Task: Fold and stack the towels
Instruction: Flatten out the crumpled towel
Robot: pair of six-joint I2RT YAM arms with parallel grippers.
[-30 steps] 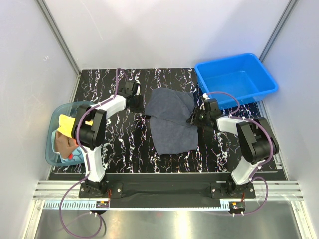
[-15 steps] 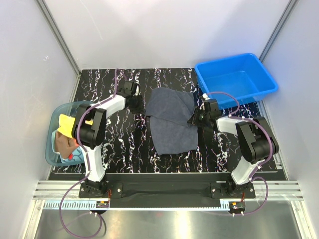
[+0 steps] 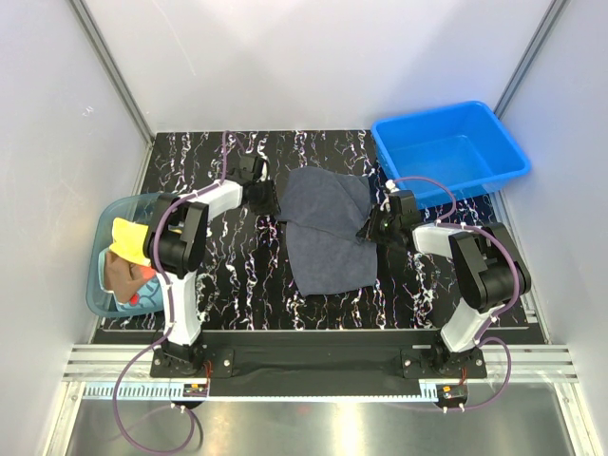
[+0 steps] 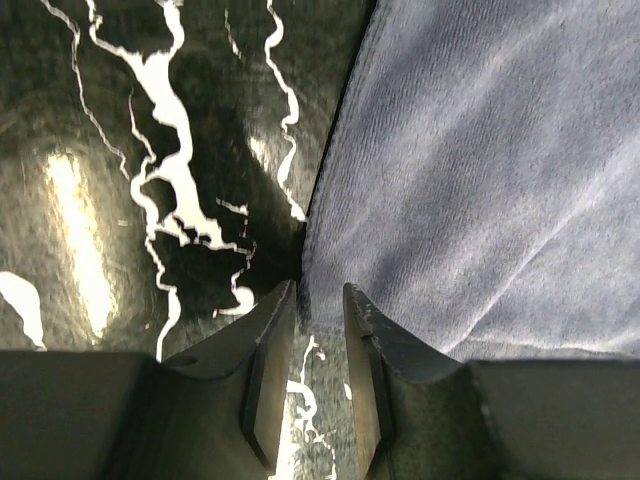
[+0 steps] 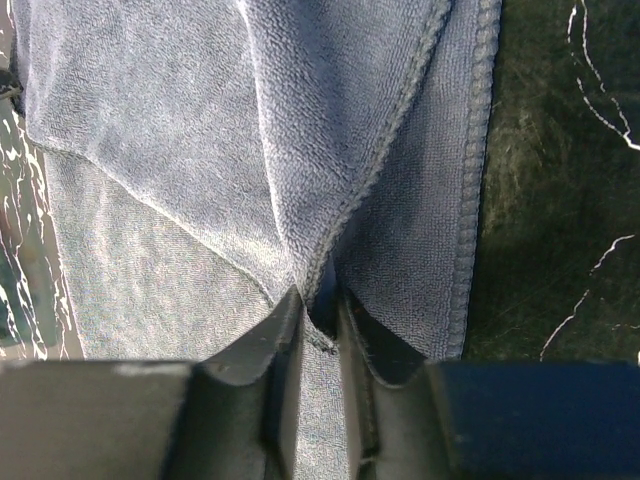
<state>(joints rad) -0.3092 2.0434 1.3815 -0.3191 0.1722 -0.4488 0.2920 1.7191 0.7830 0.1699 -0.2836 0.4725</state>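
Right tool [image 5: 318, 300] pinches limp towel [image 3: 323, 228] at its 3 o'clock hem, likely best hold; left tool [image 4: 318, 295] spread at 9 o'clock.

No words, numbers or signs to read anywhere: not on the dark blue towel [image 3: 323, 237], not on the blue bin [image 3: 446, 157], not on the bench [image 3: 237, 275].
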